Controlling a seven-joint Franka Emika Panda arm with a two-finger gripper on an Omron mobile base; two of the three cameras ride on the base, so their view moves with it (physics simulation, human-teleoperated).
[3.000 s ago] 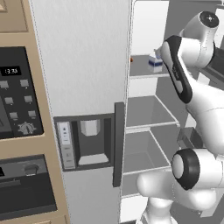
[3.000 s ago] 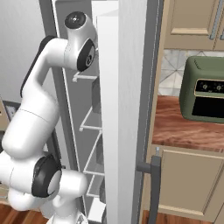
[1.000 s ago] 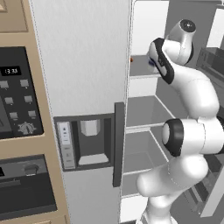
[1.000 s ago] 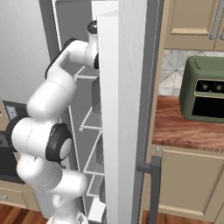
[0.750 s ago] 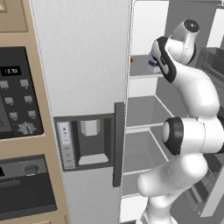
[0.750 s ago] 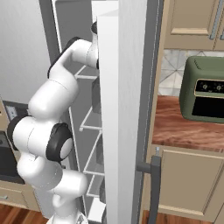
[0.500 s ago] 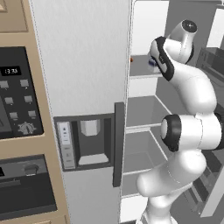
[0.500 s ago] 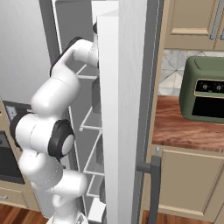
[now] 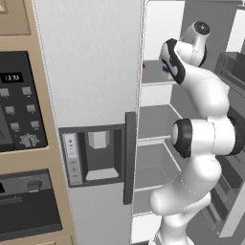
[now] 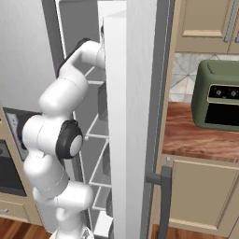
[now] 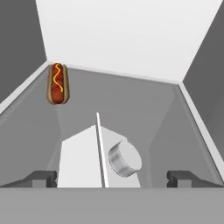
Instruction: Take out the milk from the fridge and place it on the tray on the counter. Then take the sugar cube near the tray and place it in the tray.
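The gripper (image 11: 113, 177) stands wide open inside the fridge (image 9: 95, 72), one fingertip (image 11: 41, 177) on each side of the milk (image 11: 94, 159), neither pad touching it. The carton's ridge and round cap lie straight ahead between the tips. Beyond it, toward the back left, a hot dog (image 11: 57, 83) lies on the shelf (image 11: 144, 105).

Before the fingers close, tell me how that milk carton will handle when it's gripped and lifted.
The milk carton looks flat-sided, so the open fingers on either side should seat squarely. It is probably thin-walled, so a hard squeeze may dent it. It stands upright on the fridge shelf, and a nudge near its ridged top could tip it.
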